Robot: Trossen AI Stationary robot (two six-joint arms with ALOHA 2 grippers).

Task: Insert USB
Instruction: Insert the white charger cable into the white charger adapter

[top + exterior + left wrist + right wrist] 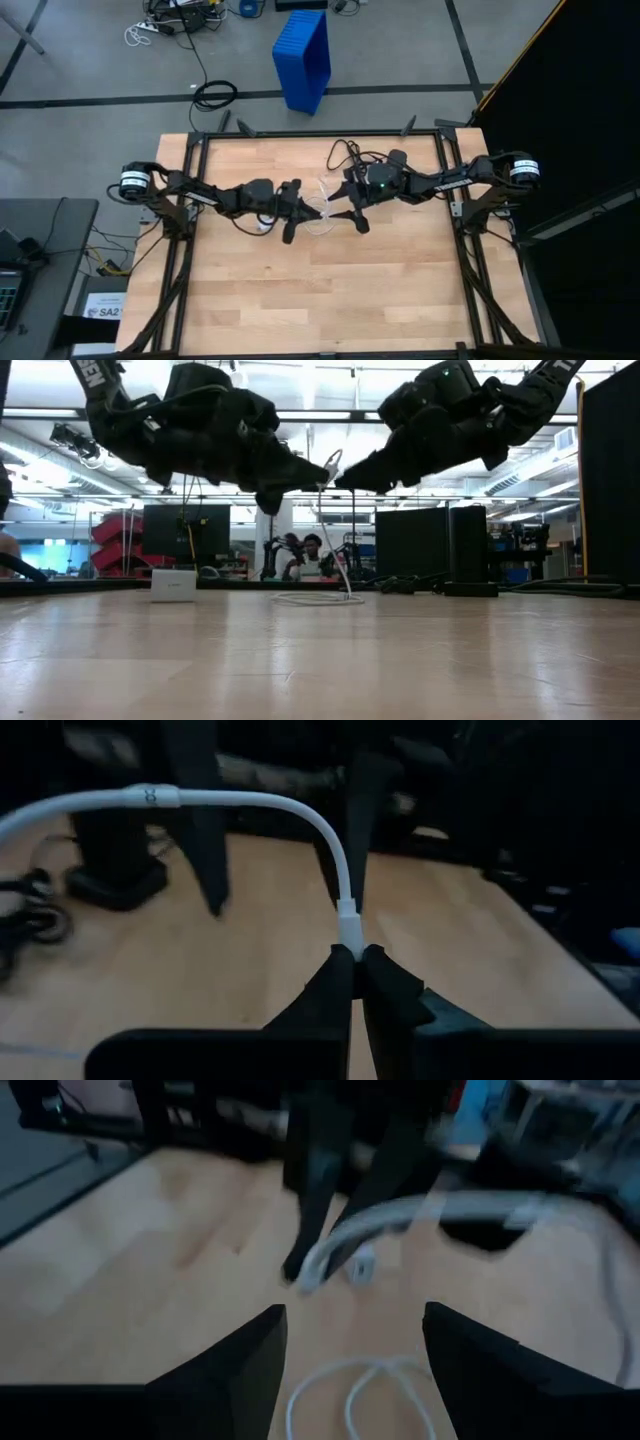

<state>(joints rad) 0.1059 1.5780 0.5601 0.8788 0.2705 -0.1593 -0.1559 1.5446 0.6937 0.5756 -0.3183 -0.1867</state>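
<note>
L gripper [357,958] is pinched tight on the USB [347,915] plug end, holding it up mid-table w/ the loop trailing below, presumably so the R gripper [354,1342], fingers spread wide, can move in.

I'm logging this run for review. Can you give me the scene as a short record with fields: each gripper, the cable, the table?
left gripper: shut on the USB cable, near its plug end, raised over mid-table
right gripper: open, facing the left gripper, holding nothing
USB cable: white, arches up from the left gripper; rest lies looped on the table
table: light wood
black cords: at the table's far edge
insertion: not yet done
</note>
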